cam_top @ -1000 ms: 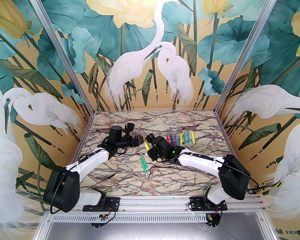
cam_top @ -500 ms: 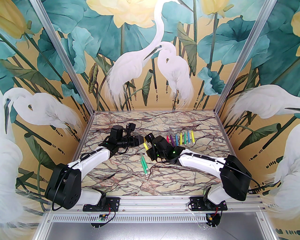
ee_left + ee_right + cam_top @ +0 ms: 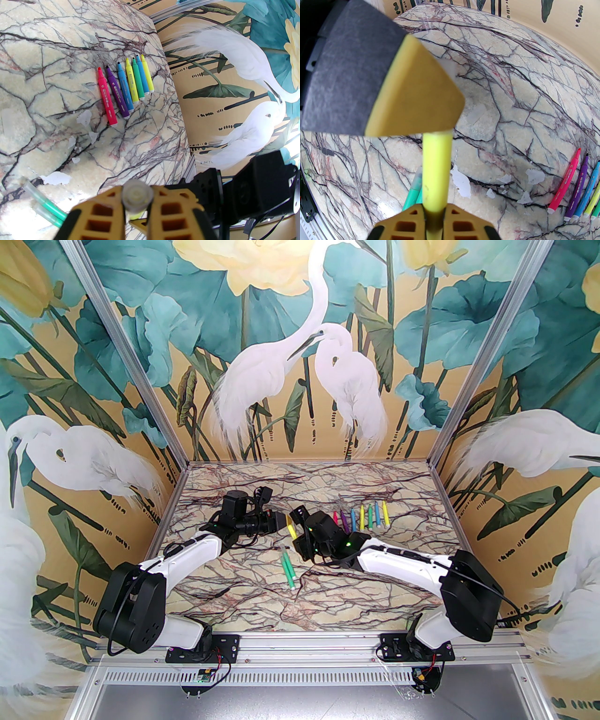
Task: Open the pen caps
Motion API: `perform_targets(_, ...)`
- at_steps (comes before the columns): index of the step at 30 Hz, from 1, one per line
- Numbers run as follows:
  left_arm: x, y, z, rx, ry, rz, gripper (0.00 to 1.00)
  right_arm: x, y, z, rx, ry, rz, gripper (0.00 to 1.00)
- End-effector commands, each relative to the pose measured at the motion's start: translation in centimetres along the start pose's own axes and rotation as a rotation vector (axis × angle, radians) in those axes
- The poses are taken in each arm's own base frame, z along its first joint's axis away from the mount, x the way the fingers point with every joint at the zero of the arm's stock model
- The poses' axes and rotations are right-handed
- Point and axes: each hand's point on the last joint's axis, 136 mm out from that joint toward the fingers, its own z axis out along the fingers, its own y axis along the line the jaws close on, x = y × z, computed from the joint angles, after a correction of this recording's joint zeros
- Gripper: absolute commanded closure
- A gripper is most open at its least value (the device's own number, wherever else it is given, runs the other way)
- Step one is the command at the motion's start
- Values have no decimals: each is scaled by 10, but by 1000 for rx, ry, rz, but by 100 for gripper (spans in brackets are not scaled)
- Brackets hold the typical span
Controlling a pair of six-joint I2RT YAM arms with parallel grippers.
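Observation:
A yellow pen (image 3: 291, 531) hangs above the table between both grippers. My right gripper (image 3: 434, 219) is shut on its yellow barrel (image 3: 437, 164). My left gripper (image 3: 137, 206) is shut on the pale pen cap (image 3: 137, 195) at the pen's other end. In the right wrist view the left finger (image 3: 417, 93) hides that cap. Two green pens (image 3: 288, 568) with pale caps (image 3: 31, 189) lie on the table just below. Several pens with bare tips (image 3: 126, 86) lie in a row (image 3: 361, 516) at the right back.
The marble tabletop (image 3: 328, 601) has white chipped patches (image 3: 460, 181) near the middle. A pale, translucent loose piece (image 3: 474, 114) lies on it. Patterned walls close in the left, back and right sides.
My left gripper has closed on the cap end of the yellow pen. Both arms have barely shifted, and the pens on the table have not moved.

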Motion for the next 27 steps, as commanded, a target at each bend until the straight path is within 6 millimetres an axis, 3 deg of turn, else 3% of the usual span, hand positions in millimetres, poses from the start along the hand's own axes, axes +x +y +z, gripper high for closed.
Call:
perform_targets(1, -6, -20, 2, 72, 10, 33, 91, -3, -2, 0, 27, -14, 4, 70)
perform_targets(8, -5, -24, 0, 88, 17, 41, 95, 0, -4, 11, 33, 25, 25, 66)
perform_targets(19, -11, -21, -1, 50, -4, 41, 99, 7, -8, 0, 35, 25, 15, 91)
perform_targets(23, -19, -16, 1, 13, -16, 24, 100, 21, -9, -4, 22, 33, -6, 99)
perform_targets(27, -31, -16, 3, -19, -31, 4, 100, 41, -15, -6, 38, 68, -14, 100)
